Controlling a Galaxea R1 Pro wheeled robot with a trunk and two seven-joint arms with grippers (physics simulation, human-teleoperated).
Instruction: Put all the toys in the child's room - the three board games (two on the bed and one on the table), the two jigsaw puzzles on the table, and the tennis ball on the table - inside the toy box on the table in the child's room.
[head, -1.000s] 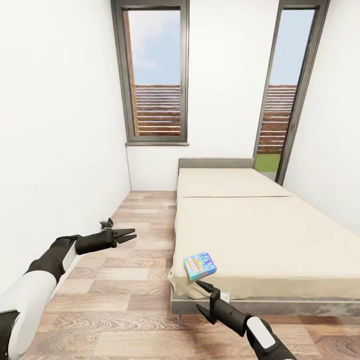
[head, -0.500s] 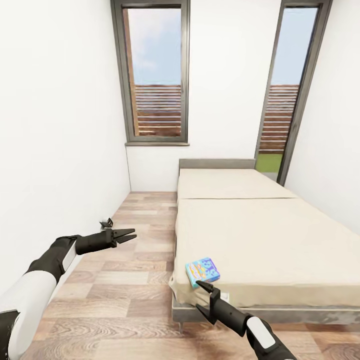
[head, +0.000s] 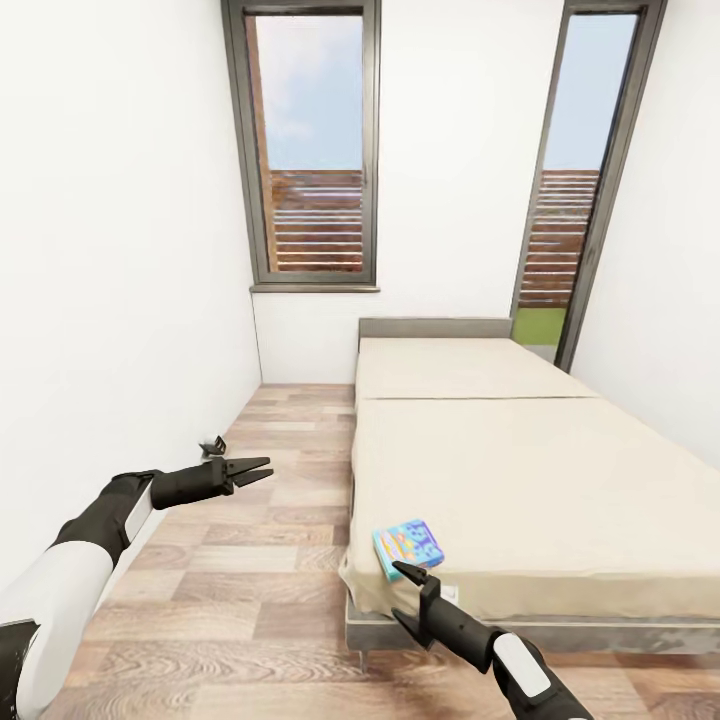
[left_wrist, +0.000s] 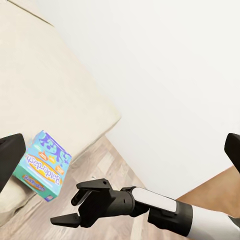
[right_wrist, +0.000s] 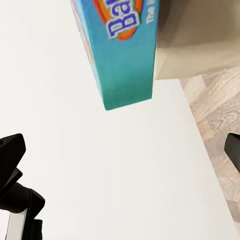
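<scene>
Board game (head: 408, 547): flat on the bed's (head: 560, 480) near-left corner.
Right pincer (head: 408, 593) just near of it, wide open, empty; left pincer (head: 252, 470) well apart, open, empty.

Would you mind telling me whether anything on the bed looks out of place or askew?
The board game sits askew at the bed's near corner, turned at an angle to the mattress edges, close to the open right pincer. Nothing else stands out.
</scene>
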